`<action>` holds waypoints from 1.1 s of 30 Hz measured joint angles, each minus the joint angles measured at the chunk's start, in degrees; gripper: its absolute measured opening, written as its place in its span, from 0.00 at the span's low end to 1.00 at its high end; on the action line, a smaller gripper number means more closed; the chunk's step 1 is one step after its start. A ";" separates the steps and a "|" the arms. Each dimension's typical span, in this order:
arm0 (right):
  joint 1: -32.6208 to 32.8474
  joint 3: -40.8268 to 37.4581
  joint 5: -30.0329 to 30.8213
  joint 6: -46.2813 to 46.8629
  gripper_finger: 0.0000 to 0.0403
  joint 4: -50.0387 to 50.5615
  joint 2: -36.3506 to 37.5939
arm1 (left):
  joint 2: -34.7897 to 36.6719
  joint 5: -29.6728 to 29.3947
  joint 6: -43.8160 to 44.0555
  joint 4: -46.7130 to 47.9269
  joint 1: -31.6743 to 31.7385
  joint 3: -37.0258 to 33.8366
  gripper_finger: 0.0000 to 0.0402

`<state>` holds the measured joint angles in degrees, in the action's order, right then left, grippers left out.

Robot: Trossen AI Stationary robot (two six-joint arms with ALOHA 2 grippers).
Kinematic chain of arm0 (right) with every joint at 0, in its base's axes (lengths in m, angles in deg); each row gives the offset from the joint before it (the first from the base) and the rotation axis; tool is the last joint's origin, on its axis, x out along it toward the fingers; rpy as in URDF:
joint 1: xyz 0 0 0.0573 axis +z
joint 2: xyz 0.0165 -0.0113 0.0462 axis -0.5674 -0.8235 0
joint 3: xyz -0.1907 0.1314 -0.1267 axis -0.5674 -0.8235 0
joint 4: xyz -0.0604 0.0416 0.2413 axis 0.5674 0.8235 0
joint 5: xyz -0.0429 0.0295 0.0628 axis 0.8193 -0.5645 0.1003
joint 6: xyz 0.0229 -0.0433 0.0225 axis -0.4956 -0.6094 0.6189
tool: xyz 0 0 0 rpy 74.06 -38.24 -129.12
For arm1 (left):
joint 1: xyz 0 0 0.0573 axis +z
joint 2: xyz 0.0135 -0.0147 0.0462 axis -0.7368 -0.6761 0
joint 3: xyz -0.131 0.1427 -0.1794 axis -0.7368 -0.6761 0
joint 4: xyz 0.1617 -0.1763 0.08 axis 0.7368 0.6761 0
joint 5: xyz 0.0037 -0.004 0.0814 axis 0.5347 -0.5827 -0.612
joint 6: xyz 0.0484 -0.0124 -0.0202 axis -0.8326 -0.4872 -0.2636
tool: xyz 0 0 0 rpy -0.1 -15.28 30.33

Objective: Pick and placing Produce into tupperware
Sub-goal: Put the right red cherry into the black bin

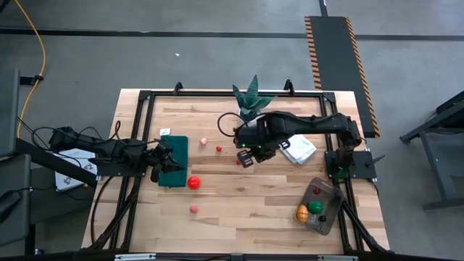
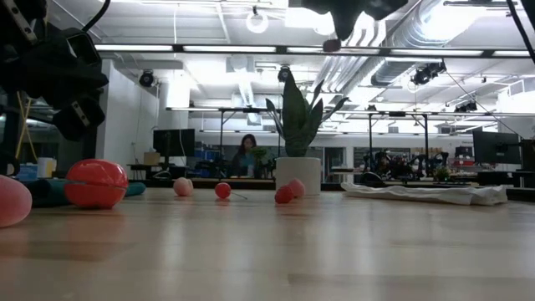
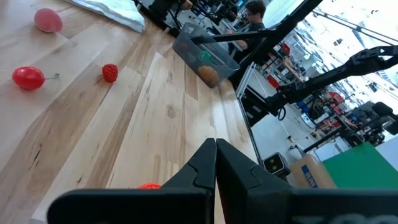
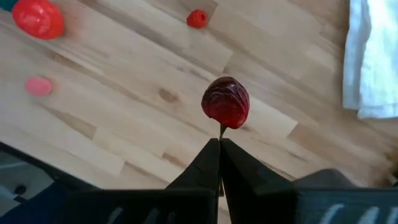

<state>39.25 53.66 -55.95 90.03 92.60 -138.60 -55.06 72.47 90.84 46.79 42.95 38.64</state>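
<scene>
My right gripper (image 4: 220, 144) hangs over the table's middle (image 1: 247, 156), pointing down, shut on a dark red wrinkled fruit (image 4: 225, 102). The low view shows that fruit (image 2: 332, 44) high above the table. The clear tupperware (image 1: 319, 205) sits near the right front corner, with orange, green and red produce inside. A large red tomato (image 1: 193, 183), a pink fruit (image 1: 194, 209) and small red (image 1: 219, 148) and pink (image 1: 204, 141) pieces lie loose on the wood. My left gripper (image 3: 216, 163) rests shut and empty at the left, over a dark green mat (image 1: 176, 162). My right gripper pinches the thin stem (image 4: 221, 129) of the dark red fruit between its two fingertips, coming from above and pointing down. The fruit hangs at the end of the stem below the fingers, lifted clear of the table.
A spiky plant in a white pot (image 1: 250, 101) stands at the far middle. A folded white cloth (image 1: 299, 148) lies right of my right gripper. Black frame rails (image 1: 138, 116) run along the table's edges. Bare wood lies between the gripper and the tupperware.
</scene>
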 joint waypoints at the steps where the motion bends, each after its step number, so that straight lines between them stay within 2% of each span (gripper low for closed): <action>1: 0.55 0.00 0.35 0.88 0.00 0.01 0.25 | 0.01 0.00 0.00 -0.01 -0.01 0.00 0.00; 14: 7.31 -0.97 4.99 13.00 0.00 -0.03 5.59 | 0.00 0.02 0.02 -0.01 -0.01 0.00 0.00; 33: 22.14 -20.95 1.60 40.55 0.00 -0.07 16.67 | 0.00 0.04 0.02 -0.01 -0.01 0.00 0.00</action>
<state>61.38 32.71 -54.34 130.58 92.53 -121.93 -55.05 72.51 90.87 46.78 42.94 38.64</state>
